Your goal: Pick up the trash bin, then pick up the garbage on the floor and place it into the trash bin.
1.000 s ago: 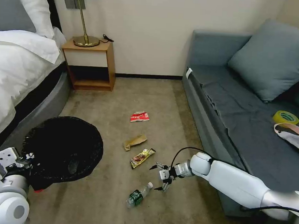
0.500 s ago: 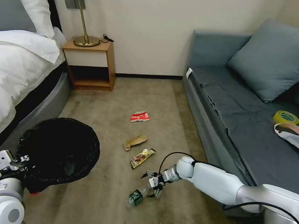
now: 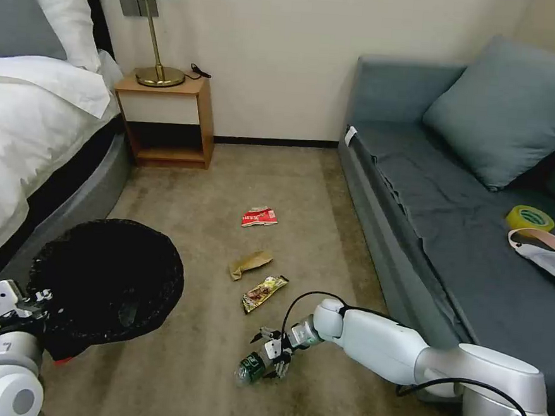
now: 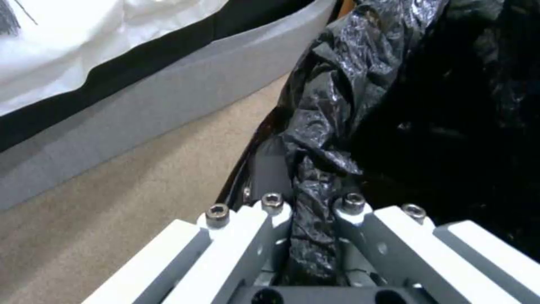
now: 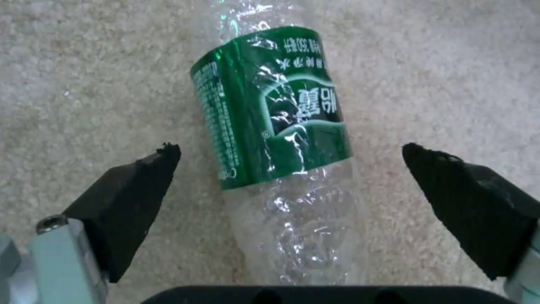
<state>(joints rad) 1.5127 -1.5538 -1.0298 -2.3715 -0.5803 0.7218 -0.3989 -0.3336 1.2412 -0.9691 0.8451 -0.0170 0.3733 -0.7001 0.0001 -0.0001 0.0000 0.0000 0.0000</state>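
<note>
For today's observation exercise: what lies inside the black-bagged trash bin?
Inside the small round trash bin lined with a crinkly black bag, held at its rim by the left gripper, a pale, see-through-looking item shows among dark bag folds. Nothing else is visible, though the shadowed bottom cannot be made out.

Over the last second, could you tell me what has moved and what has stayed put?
The right pincer came down and toward the robot, and now straddles the bottle on the floor, open, not yet gripping. The left pincer stays clamped on the bin, which drifted slightly left. The three wrappers and the bottle lie where they were.
</note>
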